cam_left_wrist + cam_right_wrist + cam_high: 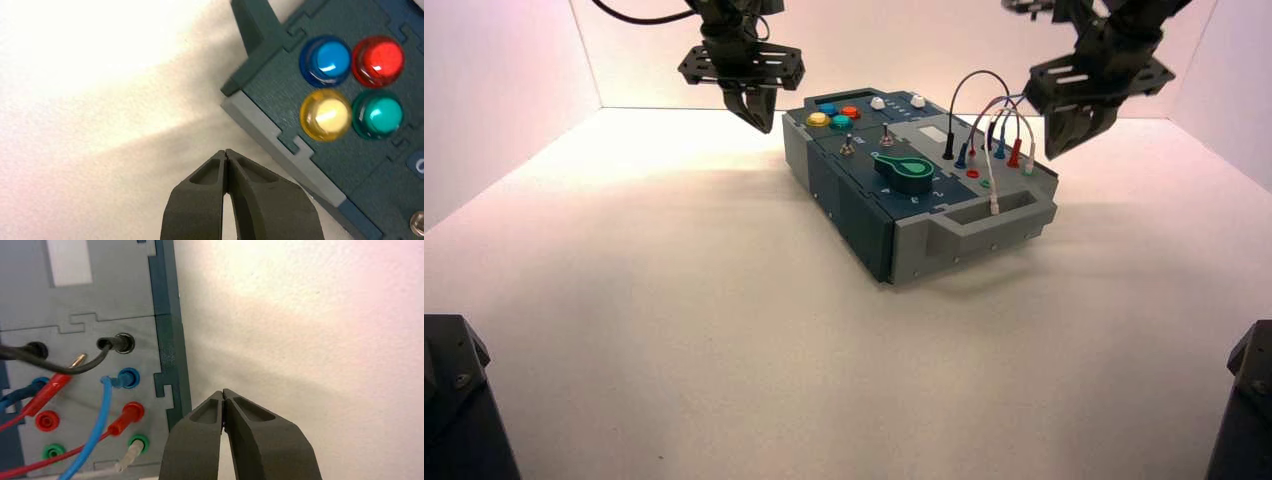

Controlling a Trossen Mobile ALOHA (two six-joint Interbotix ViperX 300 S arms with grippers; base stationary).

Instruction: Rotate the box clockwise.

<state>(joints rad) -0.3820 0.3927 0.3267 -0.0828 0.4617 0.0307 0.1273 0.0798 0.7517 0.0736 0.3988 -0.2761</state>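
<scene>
Fingers [250, 200] narrow, empty on both grippers, left [226, 152], right [223, 392]; box [864, 190] between, askew

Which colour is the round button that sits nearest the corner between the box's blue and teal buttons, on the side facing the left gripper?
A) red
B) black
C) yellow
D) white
C: the yellow button sits between the blue one and the teal-green one, closest to the shut left gripper.
</scene>
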